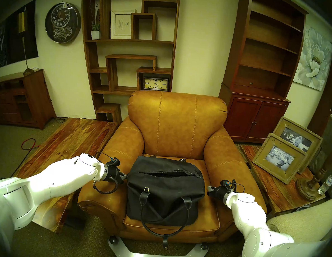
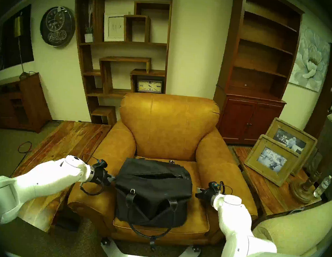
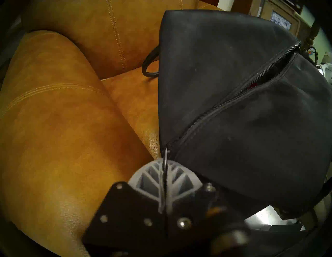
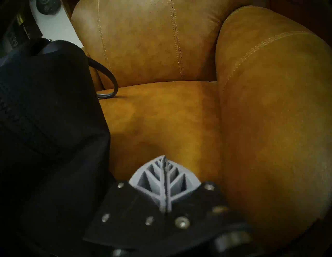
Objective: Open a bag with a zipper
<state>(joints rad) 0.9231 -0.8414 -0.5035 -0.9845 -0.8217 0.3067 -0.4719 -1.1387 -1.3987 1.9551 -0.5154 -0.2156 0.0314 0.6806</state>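
The black fabric bag (image 1: 164, 199) lies on the seat of a tan leather armchair (image 1: 177, 124). Its zipper (image 1: 170, 173) runs along the top and gapes open over most of its length. My left gripper (image 1: 125, 175) is at the bag's left end. In the left wrist view it (image 3: 165, 161) is shut on the thin grey metal pull tab (image 3: 165, 154) where the zipper (image 3: 269, 70) starts. My right gripper (image 1: 209, 190) is shut and empty, just off the bag's right end above the seat cushion. In the right wrist view its (image 4: 164, 158) tips meet beside the bag (image 4: 45, 125).
The chair's padded armrests (image 1: 121, 147) flank both arms closely. One of the bag's black handles (image 1: 164, 230) hangs over the seat's front edge. A wooden side table on the right holds picture frames (image 1: 279, 157), a lamp base (image 1: 309, 186) and a water bottle (image 1: 326, 183).
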